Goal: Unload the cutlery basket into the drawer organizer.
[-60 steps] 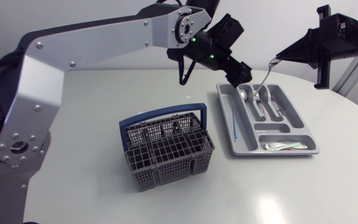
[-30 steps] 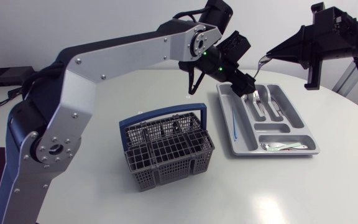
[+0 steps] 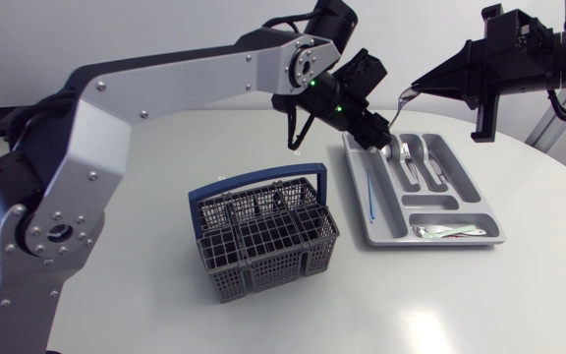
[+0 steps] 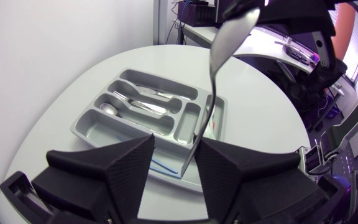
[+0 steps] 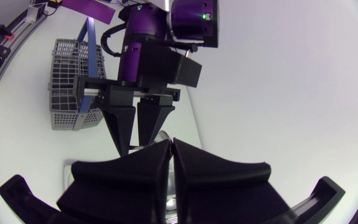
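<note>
The spoon [image 4: 217,59] stands nearly upright over the organizer [image 3: 391,221]'s far end, bowl up and handle down. The right fingers [image 3: 445,74] pinch its bowl tip. The left fingers [image 4: 123,162], slightly parted, flank the handle's end.

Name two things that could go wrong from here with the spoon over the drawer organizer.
1. The spoon hangs from the right gripper, its handle reaching into the open left gripper. Released too early, it could fall into the wrong compartment of the drawer organizer, or beside it.
2. The two grippers are very close above the organizer; a small misalignment might make them collide.
</note>
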